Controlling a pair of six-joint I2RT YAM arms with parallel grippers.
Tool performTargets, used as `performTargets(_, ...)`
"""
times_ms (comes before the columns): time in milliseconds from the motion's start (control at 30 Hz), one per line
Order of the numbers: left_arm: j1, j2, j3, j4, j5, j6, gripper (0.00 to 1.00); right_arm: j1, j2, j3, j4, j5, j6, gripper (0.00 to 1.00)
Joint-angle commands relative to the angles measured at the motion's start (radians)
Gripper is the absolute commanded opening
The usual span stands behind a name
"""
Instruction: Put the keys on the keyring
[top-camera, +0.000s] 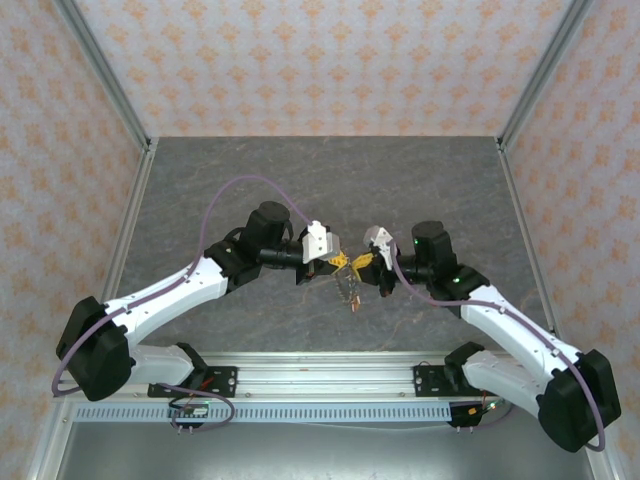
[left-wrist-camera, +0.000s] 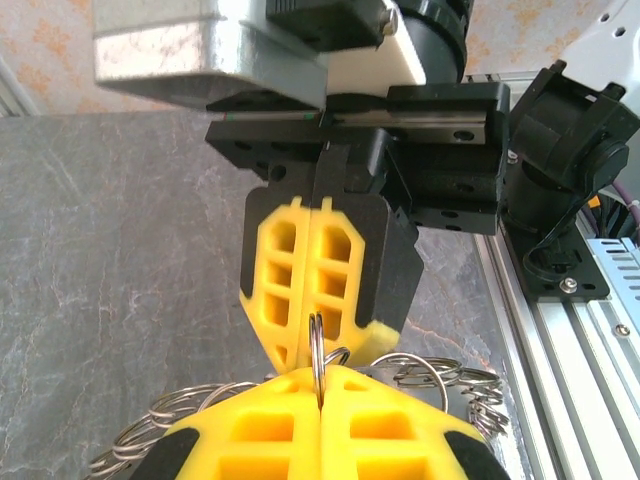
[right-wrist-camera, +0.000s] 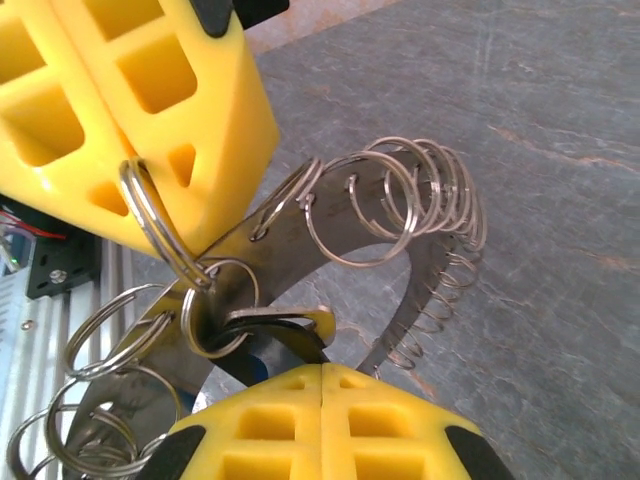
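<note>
Both grippers meet tip to tip above the table's middle. My left gripper (top-camera: 338, 262) (left-wrist-camera: 320, 388) is shut on a small split ring (left-wrist-camera: 317, 350) that hangs from the keyring (right-wrist-camera: 285, 238), a flat grey band fringed with many wire loops. The keyring (top-camera: 350, 287) dangles below the fingertips. Facing it, my right gripper (top-camera: 362, 262) (right-wrist-camera: 322, 368) is shut on a black-headed key (right-wrist-camera: 297, 340), which lies against a yellowish key head (right-wrist-camera: 318, 320); both hang on a small ring (right-wrist-camera: 215, 320). A blue key head (right-wrist-camera: 240, 350) peeks out below.
The grey marbled table (top-camera: 330, 180) lies under the hanging keyring. Patterned walls stand at the back and both sides. An aluminium rail (top-camera: 320, 375) with the arm bases runs along the near edge.
</note>
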Motion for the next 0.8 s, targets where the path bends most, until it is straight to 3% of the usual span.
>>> performTargets(0, -0.003, -0.007, 0.038, -0.019, -0.027, 0.024, 0.0, 0.007, -0.049, 0.041, -0.044, 0.056, -0.044, 0.0)
performTargets(133, -0.003, -0.005, 0.038, -0.05, -0.044, 0.042, 0.0, 0.006, -0.07, 0.051, -0.099, 0.1, -0.072, 0.0)
performTargets(233, -0.003, 0.002, 0.047, -0.1, -0.061, 0.071, 0.0, 0.006, -0.085, 0.031, -0.065, 0.142, -0.035, 0.07)
performTargets(433, 0.009, -0.006, 0.067, -0.27, -0.122, 0.173, 0.0, 0.007, -0.096, 0.016, 0.026, 0.313, 0.131, 0.3)
performTargets(767, 0.056, 0.029, 0.218, -0.715, -0.235, 0.399, 0.0, 0.004, -0.124, -0.003, 0.067, 0.565, 0.353, 0.35)
